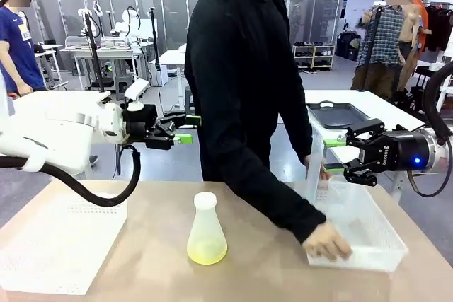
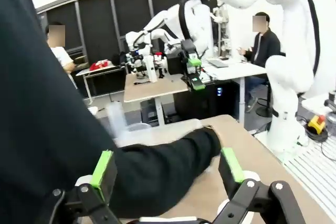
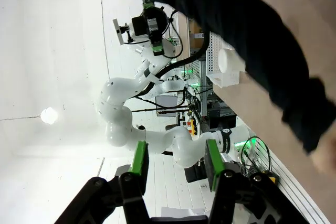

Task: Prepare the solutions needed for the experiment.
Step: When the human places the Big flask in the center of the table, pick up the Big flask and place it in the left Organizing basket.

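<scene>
A frosted conical flask [image 1: 206, 221] stands at the middle of the brown table. In its bottom lies a shallow layer of pale yellow-green solution [image 1: 207, 251]. Sideways in the right wrist view, the flask [image 3: 227, 68] shows beyond the person's sleeve. My left gripper [image 1: 187, 129] hovers open above and left of the flask, pointing at the person's torso. My left fingers [image 2: 102, 167] frame a black sleeve but do not touch it. My right gripper [image 1: 333, 155] hangs over the far edge of a white basket [image 1: 379, 252], jaws apart, with nothing between them in its wrist view.
A person in black leans over the table with one hand [image 1: 328, 243] on the basket's near left corner. The other hand [image 1: 320, 169] is by a tall clear vessel [image 1: 315, 148] next to my right fingertips. Another white basket [image 1: 60, 245] lies at the left.
</scene>
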`<state>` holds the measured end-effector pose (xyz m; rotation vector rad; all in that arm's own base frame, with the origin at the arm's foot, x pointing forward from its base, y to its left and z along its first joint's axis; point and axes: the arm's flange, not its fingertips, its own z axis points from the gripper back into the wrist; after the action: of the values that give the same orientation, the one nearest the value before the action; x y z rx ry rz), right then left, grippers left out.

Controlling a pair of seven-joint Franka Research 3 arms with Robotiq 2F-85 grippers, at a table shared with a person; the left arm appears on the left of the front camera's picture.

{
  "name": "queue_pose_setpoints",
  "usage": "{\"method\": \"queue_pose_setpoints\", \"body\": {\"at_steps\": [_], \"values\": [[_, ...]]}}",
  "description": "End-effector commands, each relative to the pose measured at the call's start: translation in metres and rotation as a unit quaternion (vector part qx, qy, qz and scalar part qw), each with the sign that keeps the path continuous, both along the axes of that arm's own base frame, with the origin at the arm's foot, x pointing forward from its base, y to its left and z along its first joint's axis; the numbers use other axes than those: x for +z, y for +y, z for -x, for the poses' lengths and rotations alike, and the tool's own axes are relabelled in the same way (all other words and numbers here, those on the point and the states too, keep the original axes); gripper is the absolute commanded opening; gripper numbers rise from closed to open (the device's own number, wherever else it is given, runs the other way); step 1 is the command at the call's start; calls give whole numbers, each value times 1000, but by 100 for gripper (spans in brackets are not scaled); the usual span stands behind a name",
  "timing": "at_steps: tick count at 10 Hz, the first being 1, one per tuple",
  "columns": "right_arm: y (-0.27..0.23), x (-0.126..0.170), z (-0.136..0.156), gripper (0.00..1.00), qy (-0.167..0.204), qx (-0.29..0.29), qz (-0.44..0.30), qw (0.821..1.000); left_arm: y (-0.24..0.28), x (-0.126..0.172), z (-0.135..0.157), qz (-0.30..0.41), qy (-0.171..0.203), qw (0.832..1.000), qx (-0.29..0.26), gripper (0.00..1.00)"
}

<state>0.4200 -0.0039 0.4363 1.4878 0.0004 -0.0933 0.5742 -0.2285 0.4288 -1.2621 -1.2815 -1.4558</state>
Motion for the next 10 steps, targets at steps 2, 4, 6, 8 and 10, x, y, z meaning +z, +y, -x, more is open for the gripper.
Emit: {"method": "queue_pose_setpoints", "body": {"at_steps": [2,4,6,8,10], "values": [[1,2,1,56,-5,-2,-4,1000,-12,-21,-16,-15,-41,997,-68,100],[1,2,1,56,-5,-2,-4,1000,-16,-41,-27,-12,-55,992,-109,100],[1,2,1,56,-5,-2,-4,1000,-26,-56,-37,-3,-57,987,-149,100],[1,2,1,56,-5,-2,-4,1000,-34,-65,-35,0,-53,983,-173,100],[1,2,1,56,-5,-2,-4,1000,-27,-62,-26,-12,-46,989,-138,100]]}}
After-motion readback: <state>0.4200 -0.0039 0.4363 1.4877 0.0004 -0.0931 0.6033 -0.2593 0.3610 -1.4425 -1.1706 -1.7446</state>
